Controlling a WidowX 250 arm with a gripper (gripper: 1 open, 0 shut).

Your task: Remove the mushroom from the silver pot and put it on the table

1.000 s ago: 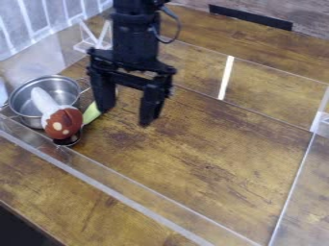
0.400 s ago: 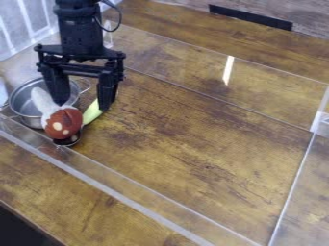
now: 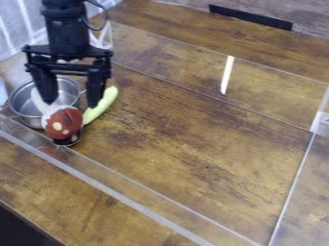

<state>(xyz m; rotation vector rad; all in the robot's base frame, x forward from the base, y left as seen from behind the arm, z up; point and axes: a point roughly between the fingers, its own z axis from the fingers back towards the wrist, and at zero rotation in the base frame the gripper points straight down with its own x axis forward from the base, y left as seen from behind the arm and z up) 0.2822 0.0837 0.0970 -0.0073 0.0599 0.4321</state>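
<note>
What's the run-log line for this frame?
gripper: open, over pot | mushroom: cap over near rim of pot, not lifted out | spoon: beside pot

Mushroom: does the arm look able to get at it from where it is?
Probably yes: the open gripper hovers just above the mushroom, and nothing visible covers its cap, though the silver pot's wall may crowd the fingers.

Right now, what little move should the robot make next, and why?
Probably ease the open gripper down toward the mushroom, then line up and close: its fingers seem to be above the silver pot, where the mushroom leans, still ungripped.
</note>
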